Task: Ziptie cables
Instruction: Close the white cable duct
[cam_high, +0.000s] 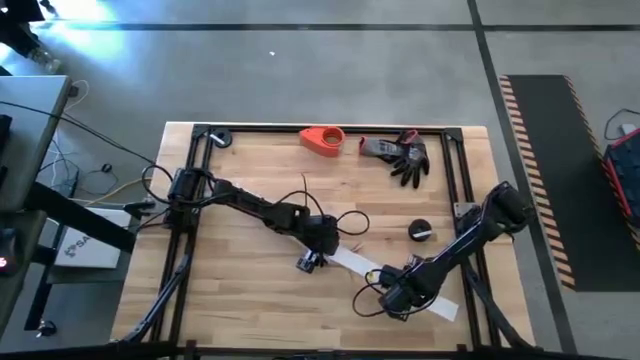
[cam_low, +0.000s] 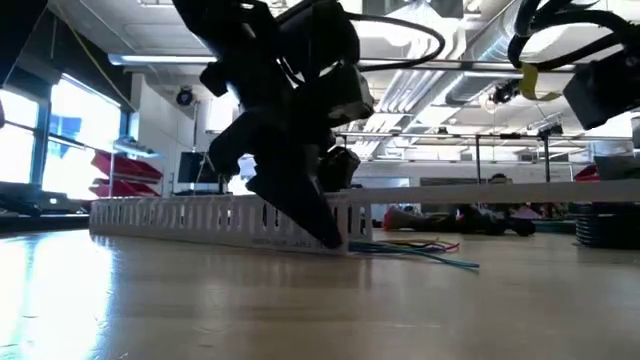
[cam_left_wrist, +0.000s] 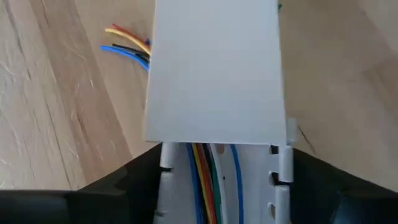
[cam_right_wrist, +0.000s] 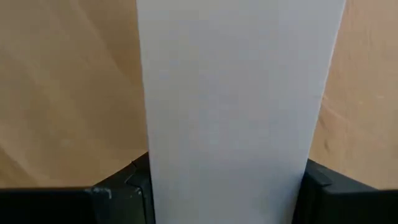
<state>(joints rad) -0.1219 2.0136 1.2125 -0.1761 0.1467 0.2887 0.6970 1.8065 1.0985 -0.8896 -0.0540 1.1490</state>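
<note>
A white slotted channel (cam_high: 345, 262) lies on the wooden table, and a flat white cover strip (cam_left_wrist: 214, 68) overlaps only one end of it and juts out beyond, above the table. The cables (cam_left_wrist: 208, 180) are thin coloured wires running inside the channel; their splayed ends (cam_left_wrist: 127, 46) stick out beside it onto the table (cam_low: 430, 250). My left gripper (cam_high: 322, 243) stands over the channel's uncovered part, shut on it (cam_left_wrist: 224, 183). My right gripper (cam_high: 400, 295) is farther along, shut on the cover strip (cam_right_wrist: 227, 186). The cover hides the rest of the cables. My left gripper pinches the channel's two slotted side walls (cam_left_wrist: 164, 163) between its fingers (cam_left_wrist: 134, 183), on the uncovered part just short of the cover's edge. The fingers come from above and lie across the channel, which rests on the table. My right gripper has a finger (cam_right_wrist: 118, 186) on each side of the white cover strip, at its long edges (cam_right_wrist: 149, 165), and lies across it. The cover hides what is below it between the fingers.
A red holder (cam_high: 322, 140), a grey tool (cam_high: 378, 148) and a black glove (cam_high: 410, 162) lie along the far edge. A black round object (cam_high: 420, 232) sits right of centre. Black frame rails (cam_high: 195, 200) border the table (cam_high: 240, 290).
</note>
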